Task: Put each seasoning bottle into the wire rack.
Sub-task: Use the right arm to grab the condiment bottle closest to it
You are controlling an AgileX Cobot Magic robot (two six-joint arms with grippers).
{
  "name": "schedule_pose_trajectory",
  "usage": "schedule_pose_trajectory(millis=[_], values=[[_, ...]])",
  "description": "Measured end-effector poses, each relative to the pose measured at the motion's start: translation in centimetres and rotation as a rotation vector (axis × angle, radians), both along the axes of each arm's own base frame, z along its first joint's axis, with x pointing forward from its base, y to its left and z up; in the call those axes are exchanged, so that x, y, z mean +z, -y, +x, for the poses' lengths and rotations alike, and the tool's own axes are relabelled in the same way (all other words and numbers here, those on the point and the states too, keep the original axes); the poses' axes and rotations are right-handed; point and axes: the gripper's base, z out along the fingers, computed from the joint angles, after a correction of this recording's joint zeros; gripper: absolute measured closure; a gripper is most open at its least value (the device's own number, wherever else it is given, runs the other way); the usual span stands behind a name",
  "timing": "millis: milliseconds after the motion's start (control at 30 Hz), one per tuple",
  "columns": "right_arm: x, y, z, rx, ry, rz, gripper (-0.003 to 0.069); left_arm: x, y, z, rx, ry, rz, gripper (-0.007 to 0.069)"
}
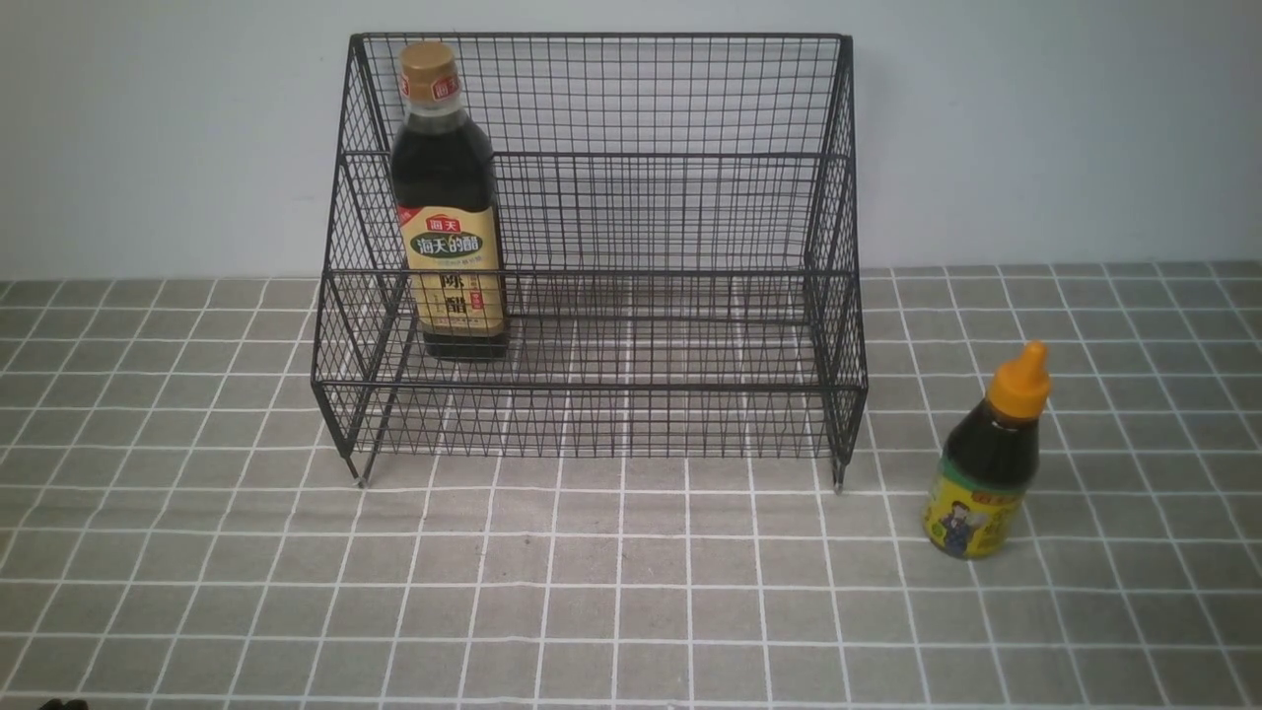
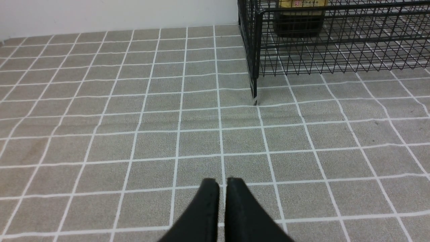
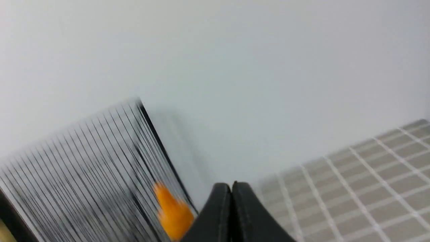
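Right gripper (image 3: 231,186): jaws pressing together, carrying nothing. Left gripper (image 2: 222,183): same, hanging near, over the cloth (image 2: 100,134). Short bottle (image 1: 986,463): standing right of the rack (image 1: 592,390), outside it. Tall bottle (image 1: 449,217): standing inside, left. Hazard: you are risking toppling the short bottle by arriving unopened, or clipping the rack by lifting low.

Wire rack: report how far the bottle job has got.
Done: the tall bottle stands upright inside the rack, at its left end. In hand: nothing; the left pincer and the right pincer are both shut and empty. Left: the short bottle with the orange cap stands on the table, outside the rack to its right, and needs putting in.
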Motion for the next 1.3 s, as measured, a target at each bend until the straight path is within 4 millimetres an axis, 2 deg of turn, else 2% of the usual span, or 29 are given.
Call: schedule_pose_trajectory(millis=[333, 467, 567, 600, 667, 700, 733, 833, 933, 1000, 1067, 1167, 1200, 1233, 1300], values=[[1.4, 0.4, -0.3, 0.005, 0.121, 0.21, 0.0673, 0.0, 0.0, 0.0, 0.001, 0.0, -0.003, 0.061], [6.1, -0.2, -0.1, 0.042, 0.019, 0.104, 0.0673, 0.0, 0.0, 0.0, 0.001, 0.0, -0.003, 0.061], [10.3, -0.6, 1.1, 0.066, -0.169, -0.042, 0.0673, 0.0, 0.0, 0.0, 0.001, 0.0, -0.003, 0.061], [11.8, -0.7, 2.0, 0.085, -0.269, -0.11, 0.0673, 0.0, 0.0, 0.0, 0.001, 0.0, -0.003, 0.061], [13.0, -1.1, 3.9, 0.133, -0.452, -0.2, 0.0673, 0.0, 0.0, 0.0, 0.001, 0.0, -0.003, 0.061], [14.1, -1.5, 5.8, 0.196, -0.61, -0.274, 0.0673, 0.0, 0.0, 0.0, 0.001, 0.0, -0.003, 0.061], [14.2, -1.6, 6.0, 0.207, -0.627, -0.29, 0.0673, 0.0, 0.0, 0.0, 0.001, 0.0, -0.003, 0.061], [15.0, -2.4, 10.3, 0.327, -0.904, -0.346, 0.0662, 0.0, 0.0, 0.0, 0.001, 0.0, -0.003, 0.061], [14.9, -2.9, 13.6, 0.387, -1.033, -0.367, 0.0631, 0.0, 0.0, 0.0, 0.001, 0.0, -0.003, 0.061], [14.5, -3.7, 17.0, 0.443, -1.13, -0.393, 0.0573, 0.0, 0.0, 0.0, 0.001, -0.001, -0.003, 0.061], [14.2, -4.6, 18.9, 0.479, -1.167, -0.419, 0.0523, 0.0, 0.0, 0.0, 0.001, -0.001, -0.003, 0.061], [12.9, -6.4, 22.3, 0.526, -1.245, -0.489, 0.0407, 0.0, 0.0, 0.0, 0.001, -0.001, -0.003, 0.061], [12.1, -7.3, 23.9, 0.53, -1.281, -0.51, 0.0347, 0.0, 0.0, 0.0, 0.001, -0.002, -0.003, 0.061], [11.9, -7.5, 24.3, 0.53, -1.286, -0.515, 0.0337, 0.0, 0.0, 0.0, 0.001, -0.002, -0.003, 0.061], [11.1, -8.4, 26.2, 0.513, -1.31, -0.54, 0.0238, 0.0, 0.0, 0.0, 0.001, -0.003, -0.003, 0.061]])
